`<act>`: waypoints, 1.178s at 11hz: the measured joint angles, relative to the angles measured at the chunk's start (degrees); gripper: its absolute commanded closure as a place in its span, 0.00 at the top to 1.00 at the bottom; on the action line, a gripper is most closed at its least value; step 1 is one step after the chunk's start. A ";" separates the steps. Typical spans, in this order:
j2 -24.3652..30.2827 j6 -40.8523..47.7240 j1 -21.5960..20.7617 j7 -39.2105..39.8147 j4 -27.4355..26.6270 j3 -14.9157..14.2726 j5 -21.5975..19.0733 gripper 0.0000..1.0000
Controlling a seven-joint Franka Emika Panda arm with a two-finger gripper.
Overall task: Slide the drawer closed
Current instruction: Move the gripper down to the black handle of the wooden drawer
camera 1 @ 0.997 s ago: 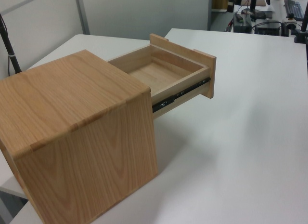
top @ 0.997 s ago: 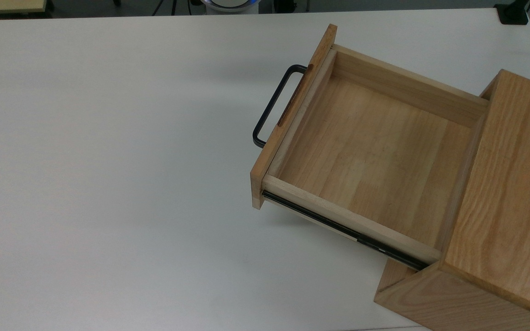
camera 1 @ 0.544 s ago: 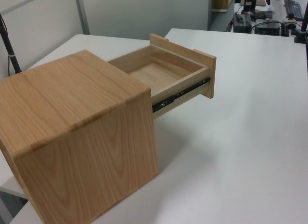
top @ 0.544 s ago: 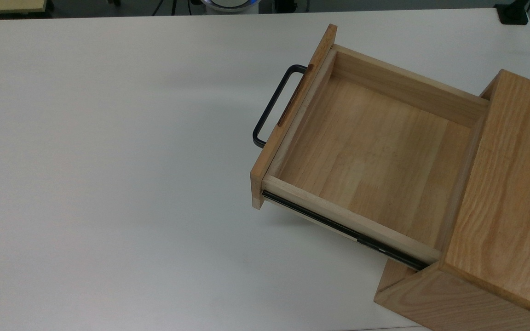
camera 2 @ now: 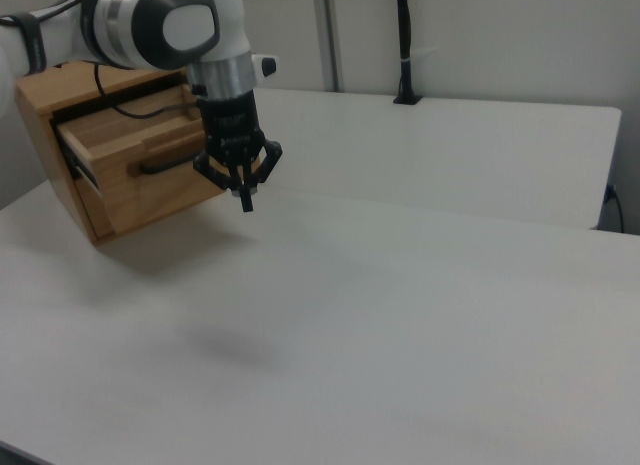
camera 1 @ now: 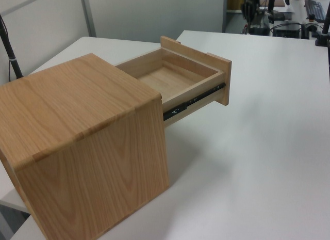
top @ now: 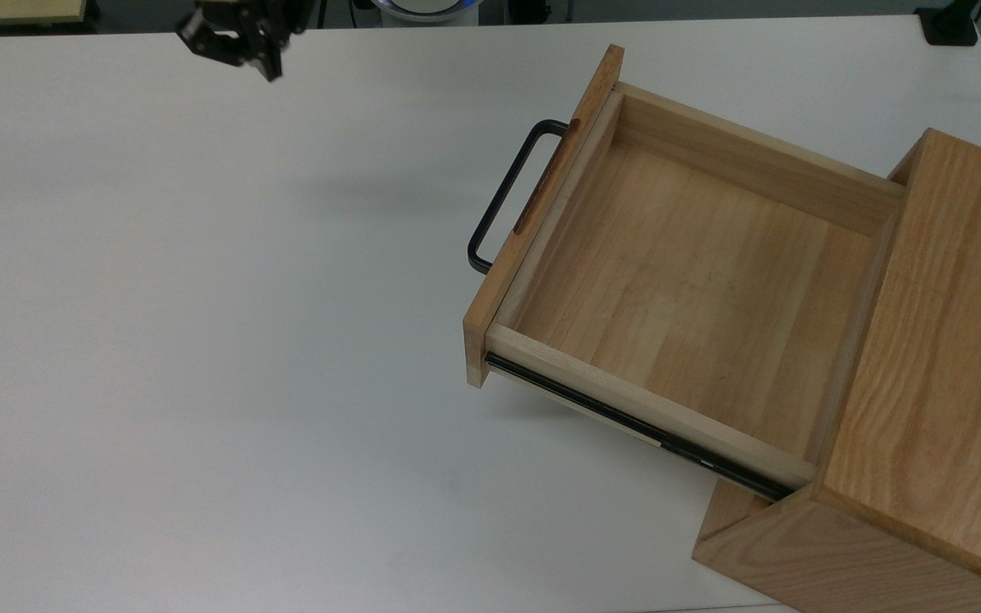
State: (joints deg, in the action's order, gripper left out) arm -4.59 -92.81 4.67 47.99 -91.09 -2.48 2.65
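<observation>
One drawer [top: 678, 281] sat pulled well out of the wooden cabinet [top: 925, 409] at the top view's 3 o'clock, its black handle [top: 507, 194] facing 9 o'clock over the white table [top: 201, 340]. The gripper [camera 2: 246, 197] hung above the table at the top view's 11 o'clock, well apart from the handle, fingertips pinched together on nothing.

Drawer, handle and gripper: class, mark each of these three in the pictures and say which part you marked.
drawer [top: 695, 289]: top view, on its bare inner floor.
handle [top: 503, 196]: top view, on the long black bar.
gripper [camera 2: 245, 199]: right view, at the fingertips, which hang above the table.
</observation>
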 measured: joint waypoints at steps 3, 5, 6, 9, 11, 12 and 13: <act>-2.89 -7.23 -2.69 0.44 -0.02 1.04 -7.42 0.00; -5.50 -14.34 -5.24 0.44 0.00 1.58 -10.88 0.00; -7.04 -17.49 -5.59 0.44 0.07 2.69 -12.25 0.00; -10.34 -23.20 -5.69 0.45 0.61 6.06 -12.75 0.00; -10.66 -23.20 -5.72 0.55 1.64 8.04 -12.70 0.00; -10.65 -23.19 -5.73 0.59 2.57 8.83 -12.71 0.00; -10.65 -22.56 -5.73 0.59 3.35 9.25 -12.71 0.00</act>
State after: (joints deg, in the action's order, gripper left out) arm -15.24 -115.36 -1.05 48.59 -87.74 6.77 -10.06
